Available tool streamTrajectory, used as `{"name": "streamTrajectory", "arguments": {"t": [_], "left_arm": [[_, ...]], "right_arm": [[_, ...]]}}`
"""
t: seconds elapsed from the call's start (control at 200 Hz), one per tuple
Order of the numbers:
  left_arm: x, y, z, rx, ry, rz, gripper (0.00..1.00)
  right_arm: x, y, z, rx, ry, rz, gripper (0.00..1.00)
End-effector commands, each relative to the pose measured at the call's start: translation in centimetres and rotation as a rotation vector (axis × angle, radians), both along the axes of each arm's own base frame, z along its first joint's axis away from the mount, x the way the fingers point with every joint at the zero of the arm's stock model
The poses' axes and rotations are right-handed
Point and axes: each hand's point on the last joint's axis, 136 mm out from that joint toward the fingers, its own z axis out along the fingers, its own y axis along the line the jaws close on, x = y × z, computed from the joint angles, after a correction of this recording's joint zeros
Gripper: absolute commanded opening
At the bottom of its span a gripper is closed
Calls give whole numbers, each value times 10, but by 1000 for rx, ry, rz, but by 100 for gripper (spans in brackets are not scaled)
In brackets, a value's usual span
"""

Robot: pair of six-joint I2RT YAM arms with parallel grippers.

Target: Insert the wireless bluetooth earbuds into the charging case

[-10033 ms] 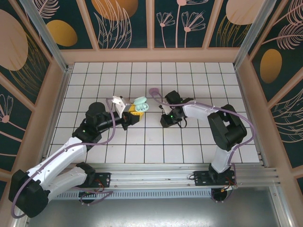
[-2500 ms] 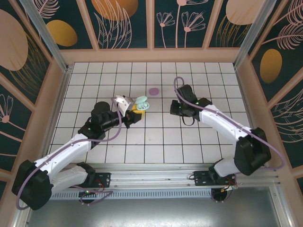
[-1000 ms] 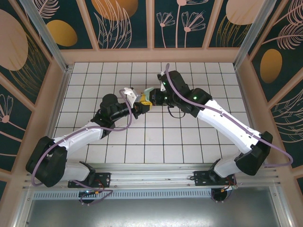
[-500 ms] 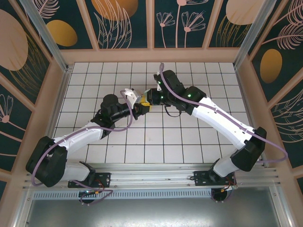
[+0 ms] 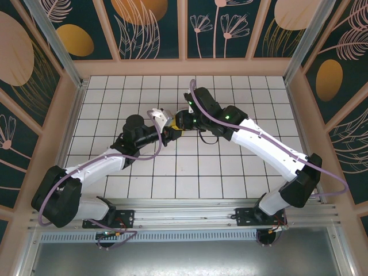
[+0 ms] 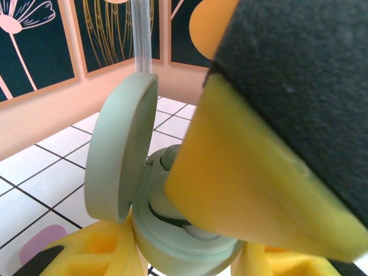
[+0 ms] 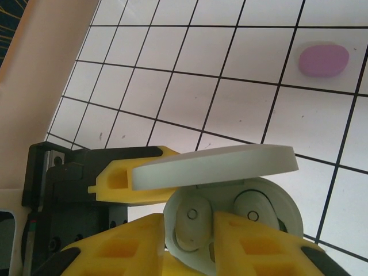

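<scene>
Both arms reach from their bases at the near edge out over the tiled table (image 5: 190, 172) and meet near its middle. The left gripper (image 6: 184, 261) is clamped on the case (image 6: 172, 244), with a yellow finger (image 6: 95, 253) on each side of its mint body. The lid (image 6: 123, 155) stands swung up and open. The right gripper (image 7: 198, 225) reaches in from the opposite side and sits right over the open case. Its yellow fingers (image 7: 259, 247) are just a little apart and down at the wells. Two pale buds (image 7: 251, 214) lie side by side in the case, one in each well. The left one shows in the narrow gap between the right gripper's fingers, and I cannot tell whether the pads touch it. Seen from the left wrist, one of those fingers looms over the case mouth and hides most of the inside. Beyond the case a pink oval thing (image 7: 324, 60) lies flat on a tile by itself, apart from both grippers. Farther back, the table ends at the peach rim of the patterned wall (image 5: 184, 34).
</scene>
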Motion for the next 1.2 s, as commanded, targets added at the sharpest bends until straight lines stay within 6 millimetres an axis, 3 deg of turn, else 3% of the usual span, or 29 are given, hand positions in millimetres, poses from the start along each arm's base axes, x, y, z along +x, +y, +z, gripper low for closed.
{"name": "streamTrajectory", "arguments": {"t": [0.0, 0.23, 0.48, 0.571, 0.696, 0.801, 0.986, 1.196], "left_arm": [[1, -1, 9, -3, -41, 6, 18], [1, 0, 8, 4, -39, 6, 18], [-7, -2, 5, 40, -54, -40, 18], [-13, -4, 6, 48, -52, -75, 18], [-21, -8, 10, 46, -45, -127, 19], [-28, -9, 13, 48, -41, -165, 19], [-33, -12, 17, 41, -31, -198, 19], [-31, -12, 31, 14, -22, -190, 18]], "right_arm": [[-6, 0, 14, 11, -11, 11, 29], [-8, -5, 36, 52, -44, 4, 30], [-7, -19, 90, 138, -153, 6, 33], [2, -29, 98, 186, -166, 20, 34], [20, -39, 91, 193, -134, 19, 34], [26, -34, 79, 184, -101, 57, 32], [25, -18, 45, 164, -10, 124, 28], [15, -25, 25, 130, 35, 140, 27]]}}
